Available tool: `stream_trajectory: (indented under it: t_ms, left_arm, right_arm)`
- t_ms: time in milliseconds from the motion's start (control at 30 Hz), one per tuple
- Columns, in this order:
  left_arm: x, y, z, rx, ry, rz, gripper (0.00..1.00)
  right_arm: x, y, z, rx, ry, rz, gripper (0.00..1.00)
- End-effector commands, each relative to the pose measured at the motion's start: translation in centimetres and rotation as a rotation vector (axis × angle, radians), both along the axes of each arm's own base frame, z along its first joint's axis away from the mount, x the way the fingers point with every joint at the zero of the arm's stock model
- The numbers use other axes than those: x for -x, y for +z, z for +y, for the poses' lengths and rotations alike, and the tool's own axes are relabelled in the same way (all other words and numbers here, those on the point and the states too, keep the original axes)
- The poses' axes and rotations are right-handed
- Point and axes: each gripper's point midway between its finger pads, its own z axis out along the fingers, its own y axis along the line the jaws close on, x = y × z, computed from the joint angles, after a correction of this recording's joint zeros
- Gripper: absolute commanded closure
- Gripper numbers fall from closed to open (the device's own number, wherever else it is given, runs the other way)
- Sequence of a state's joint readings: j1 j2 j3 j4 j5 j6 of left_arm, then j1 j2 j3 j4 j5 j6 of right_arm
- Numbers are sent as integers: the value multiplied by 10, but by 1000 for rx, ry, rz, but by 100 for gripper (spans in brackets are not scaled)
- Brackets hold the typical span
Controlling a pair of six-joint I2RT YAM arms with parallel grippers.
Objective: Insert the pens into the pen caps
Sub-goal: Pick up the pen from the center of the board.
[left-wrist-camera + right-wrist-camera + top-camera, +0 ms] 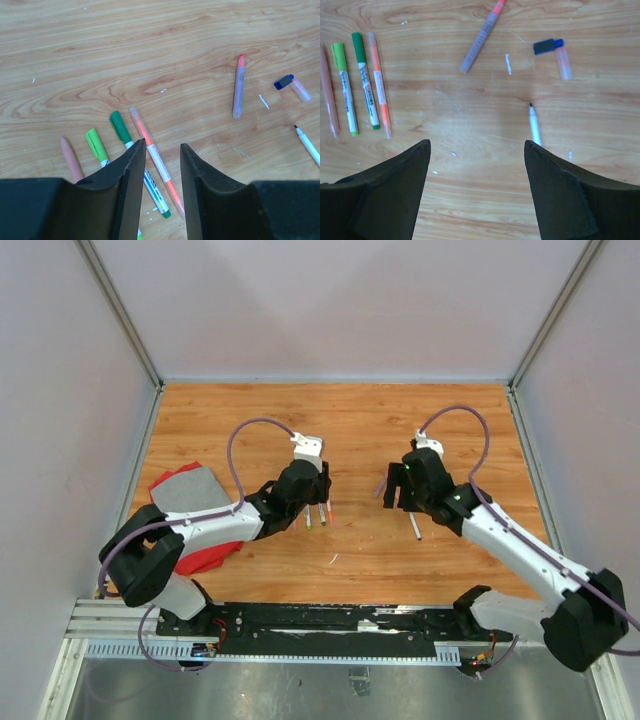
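Observation:
Four pens lie side by side on the wooden table: a pink one [72, 161], a light green capped one [96, 145], a dark green capped one [121, 127] and an orange one [141, 125]. My left gripper [162, 145] hovers open above the orange pen, holding nothing. A grey-purple pen with an orange end [482, 35] lies apart. A dark blue cap [547, 46] and a pale pink cap [564, 62] lie together. An uncapped white pen [535, 127] runs under my right finger. My right gripper [476, 143] is wide open over bare wood.
A red cloth [200, 545] with a grey cloth [185, 490] on it lies at the left under the left arm. White walls close the table in on three sides. The two grippers [318, 502] [392, 490] face each other mid-table.

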State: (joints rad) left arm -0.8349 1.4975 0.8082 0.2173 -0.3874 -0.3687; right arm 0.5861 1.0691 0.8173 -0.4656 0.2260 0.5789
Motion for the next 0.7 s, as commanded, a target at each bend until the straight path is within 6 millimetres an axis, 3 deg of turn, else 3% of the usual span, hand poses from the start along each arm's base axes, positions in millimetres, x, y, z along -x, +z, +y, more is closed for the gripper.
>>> stream_trajectory:
  t_ms: [0, 333, 667]
  left_arm:
    - [-8, 40, -8, 121, -23, -172, 62]
    - [-3, 26, -3, 159, -3, -171, 61]
    - [1, 21, -4, 171, -11, -147, 59]
  right_arm:
    - [-34, 11, 20, -69, -89, 4, 24]
    - [-85, -11, 14, 6, -297, 93, 26]
    - [-111, -37, 5, 43, -371, 210, 24]
